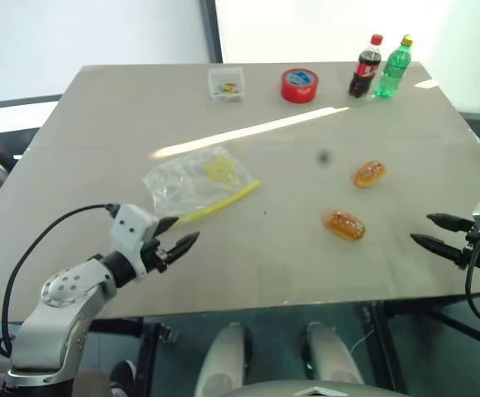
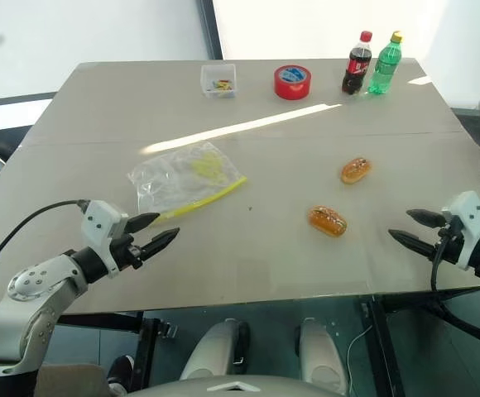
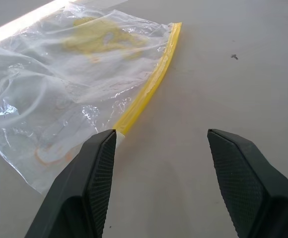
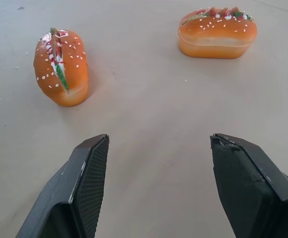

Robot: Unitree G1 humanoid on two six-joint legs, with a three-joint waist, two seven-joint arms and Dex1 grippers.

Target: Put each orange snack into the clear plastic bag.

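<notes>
Left eye view | both tools [image 1: 177, 234] [image 1: 431, 230] apart | tape roll [image 1: 299, 85], bottles [image 1: 378, 67] far edge

My head pair looks down over the whole desk [image 1: 248, 256]; each wrist camera peers close along its own jaws.

No readable text anywhere. Dark cola bottle [image 1: 366, 67] at the far end of the tabletop [image 1: 248, 256], well beyond both sets of fingers, has a red label but the lettering is too small to make out. Green bottle [image 1: 393, 67] beside it: label unreadable. Red tape roll [image 1: 299, 85] has a blue patch on top, no legible print. Yellow marking on the clear plastic bag [image 3: 74, 74] just ahead of the left fingers: unreadable
</notes>
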